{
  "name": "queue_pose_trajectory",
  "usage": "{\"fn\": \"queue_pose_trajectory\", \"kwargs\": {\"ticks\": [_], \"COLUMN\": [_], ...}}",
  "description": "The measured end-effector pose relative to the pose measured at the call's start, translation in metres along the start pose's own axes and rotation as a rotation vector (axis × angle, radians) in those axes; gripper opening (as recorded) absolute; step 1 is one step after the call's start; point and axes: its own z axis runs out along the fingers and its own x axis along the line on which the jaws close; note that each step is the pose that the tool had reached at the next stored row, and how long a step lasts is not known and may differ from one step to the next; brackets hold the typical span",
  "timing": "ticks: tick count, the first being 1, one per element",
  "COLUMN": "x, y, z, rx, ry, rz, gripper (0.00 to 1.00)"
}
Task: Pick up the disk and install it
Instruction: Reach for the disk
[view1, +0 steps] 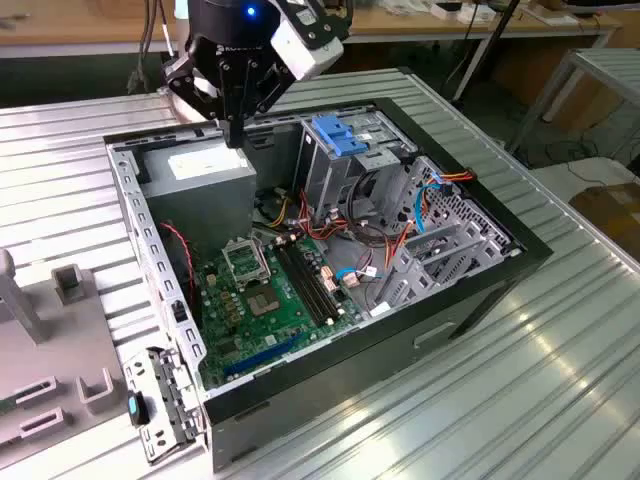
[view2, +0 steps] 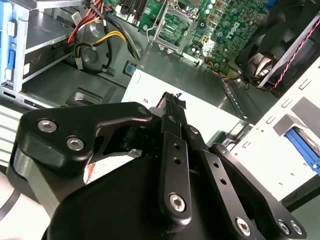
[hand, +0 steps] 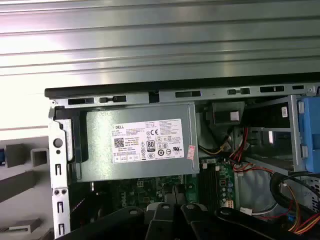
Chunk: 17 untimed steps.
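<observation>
The disk is out of view. My gripper (view1: 236, 138) hangs just above the grey power-supply box (view1: 205, 168) in the far corner of the open computer case (view1: 480, 290). Its black fingers (view2: 172, 102) meet at a narrow tip over the box's white sticker (view2: 210, 117), shut with nothing between them. In the first wrist view the gripper (hand: 172, 212) sits at the near edge, with the power-supply box (hand: 135, 145) beyond it. A bare blue plastic bracket (view1: 345, 135) lies on top of the metal drive cage (view1: 335, 175).
A green motherboard (view1: 270, 300) covers the case floor, with red, orange and black cables (view1: 345, 235) running by the cage. Grey fixtures (view1: 60, 290) stand at the exterior view's left on the ribbed metal table (view1: 520, 400). The case's side rail (view1: 150, 260) runs alongside.
</observation>
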Motion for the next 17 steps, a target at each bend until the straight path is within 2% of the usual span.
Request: {"fn": "queue_pose_trajectory", "kwargs": {"ticks": [4, 10, 16, 17], "x": [0.0060, 0.0236, 0.0321, 0.0362], "y": [-0.0005, -0.0018, -0.0024, -0.0027], "z": [-0.0002, -0.0007, -0.0009, -0.0010], "rx": [0.0001, 0.0000, 0.0000, 0.0000], "ry": [0.0000, 0.0000, 0.0000, -0.0001], "rz": [0.000, 0.000, 0.000, 0.000], "gripper": [0.11, 0.11, 0.11, 0.11]}}
